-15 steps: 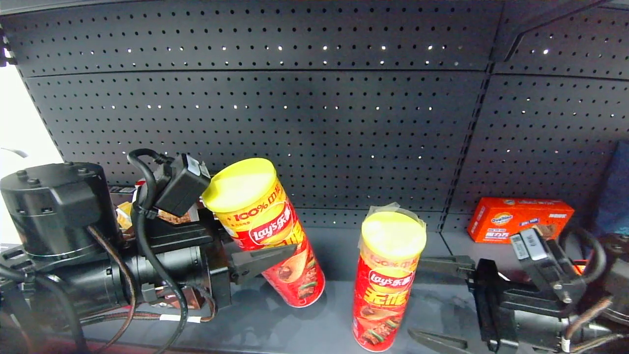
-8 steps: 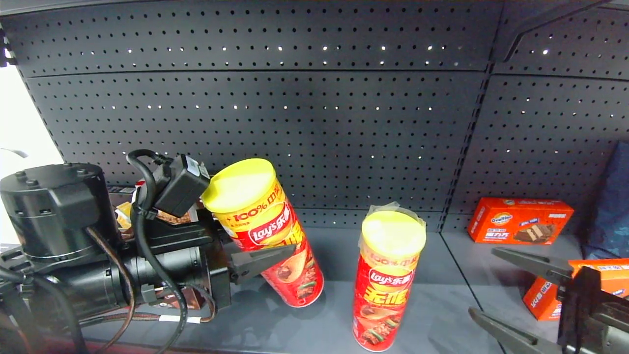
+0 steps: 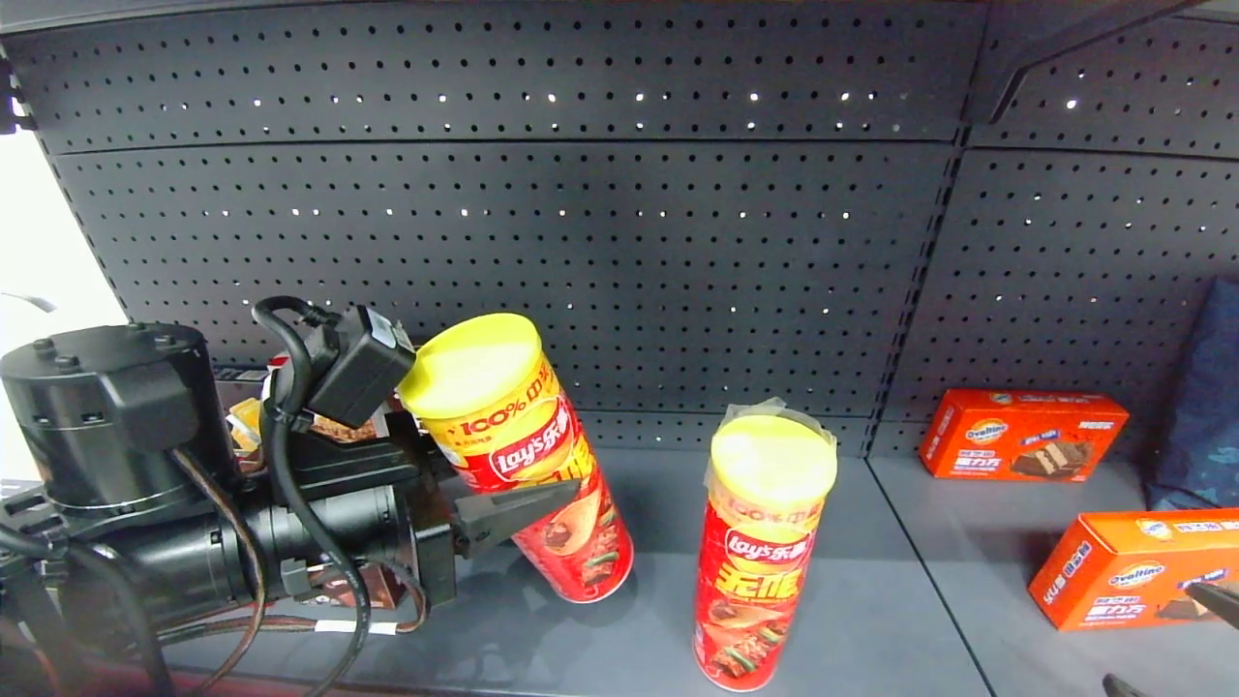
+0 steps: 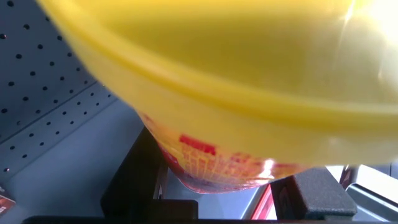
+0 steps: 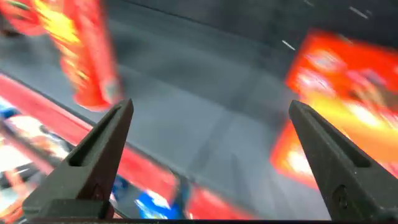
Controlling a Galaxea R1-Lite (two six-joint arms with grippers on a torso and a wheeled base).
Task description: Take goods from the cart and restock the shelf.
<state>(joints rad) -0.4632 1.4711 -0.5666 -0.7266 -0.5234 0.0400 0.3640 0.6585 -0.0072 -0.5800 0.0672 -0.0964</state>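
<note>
A red chip can with a yellow lid [image 3: 513, 445] is held tilted, its base clear of the grey shelf board [image 3: 871, 620]. My left gripper [image 3: 523, 499] is shut on its lower body, and in the left wrist view the lid and red body [image 4: 217, 168] loom between the dark fingers [image 4: 134, 180]. A second, identical can [image 3: 765, 552] stands upright to its right, free of both grippers. The tips of my right gripper [image 3: 1166, 644] show at the lower right corner. In the right wrist view that gripper [image 5: 214, 143] is open and holds nothing, off from the upright can [image 5: 81, 56].
Two orange boxes lie on the shelf's right section, one at the back [image 3: 1021, 433] and one nearer the front [image 3: 1128, 568], [image 5: 348, 93]. A dark blue package [image 3: 1200, 416] stands at the far right. The perforated back panel [image 3: 581, 242] closes the shelf behind.
My right gripper has drawn back to the right from beside the upright can, uncovering the front orange box. The left gripper and its tilted can have stayed put.
</note>
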